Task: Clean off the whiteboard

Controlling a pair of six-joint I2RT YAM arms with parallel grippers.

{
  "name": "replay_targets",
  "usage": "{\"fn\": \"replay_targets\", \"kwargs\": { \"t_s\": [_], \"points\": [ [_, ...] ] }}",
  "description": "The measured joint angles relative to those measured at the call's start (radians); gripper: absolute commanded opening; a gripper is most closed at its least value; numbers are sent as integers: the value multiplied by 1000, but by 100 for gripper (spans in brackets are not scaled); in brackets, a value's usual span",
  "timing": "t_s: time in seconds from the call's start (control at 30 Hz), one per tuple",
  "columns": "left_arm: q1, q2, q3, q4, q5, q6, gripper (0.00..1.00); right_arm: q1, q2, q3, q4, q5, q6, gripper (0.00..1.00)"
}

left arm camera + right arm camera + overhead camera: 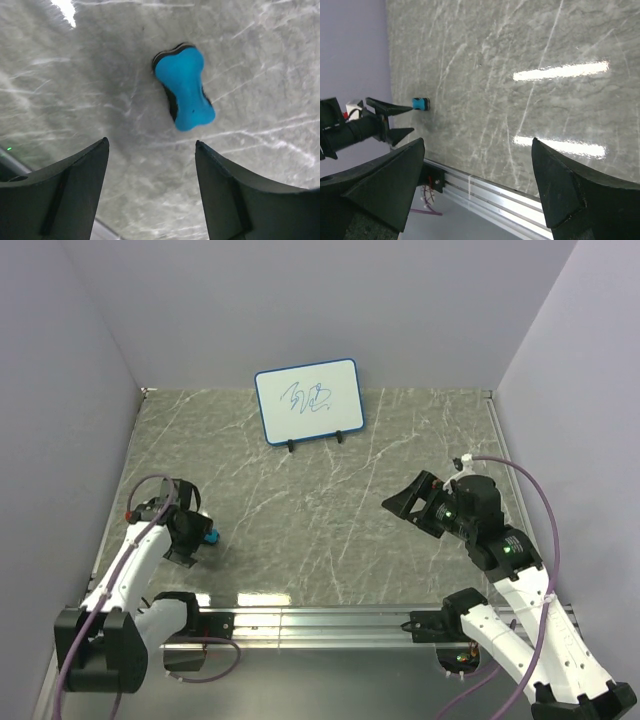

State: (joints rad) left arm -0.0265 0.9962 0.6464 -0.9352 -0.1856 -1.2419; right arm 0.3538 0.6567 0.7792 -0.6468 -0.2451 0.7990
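Whiteboard (pixel 308 400) stands upright on its two black feet on the back part of the tabletop (pixel 300 500), clear of the back wall, with the blue scribble (pixel 305 396) unwiped on its face. Step in hand, by judgement: pickup of the eraser (pixel 185 86).

- Left claw (pixel 150 150): jaws well apart and empty. The blue bone-shaped eraser lies flat on the tabletop just beyond the fingertips, not between them, at an angle to the jaw line.
- Right claw (pixel 405 498): jaws spread wide, holding nothing, hovering over the right side of the tabletop, well apart from both the board and the eraser.

Next move likely calls for advancing the left claw until the fingers straddle the eraser's narrow waist, then closing. The eraser's skew may call for a wrist turn first.
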Motion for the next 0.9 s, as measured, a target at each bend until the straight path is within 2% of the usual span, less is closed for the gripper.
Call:
{"fn": "replay_targets", "kwargs": {
  "t_s": [0.43, 0.6, 0.7, 0.73, 0.83, 0.9],
  "points": [
    [0, 209, 9, 159, -37, -60, 70, 0, 2, 1, -68, 16, -47, 93],
    [0, 244, 11, 202, -45, -60, 70, 0, 25, 3, -68, 18, -63, 93],
    [0, 274, 18, 217, -48, -57, 65, 0, 50, 6, -60, 18, -71, 93],
    [0, 299, 27, 224, -48, -55, 57, 0, 59, 6, -57, 18, -74, 93],
    [0, 347, 43, 246, -47, -48, 46, 0, 86, 11, -46, 18, -84, 93],
    [0, 373, 55, 251, -45, -35, 42, 0, 121, 25, -42, 19, -90, 93]
  ]
}}
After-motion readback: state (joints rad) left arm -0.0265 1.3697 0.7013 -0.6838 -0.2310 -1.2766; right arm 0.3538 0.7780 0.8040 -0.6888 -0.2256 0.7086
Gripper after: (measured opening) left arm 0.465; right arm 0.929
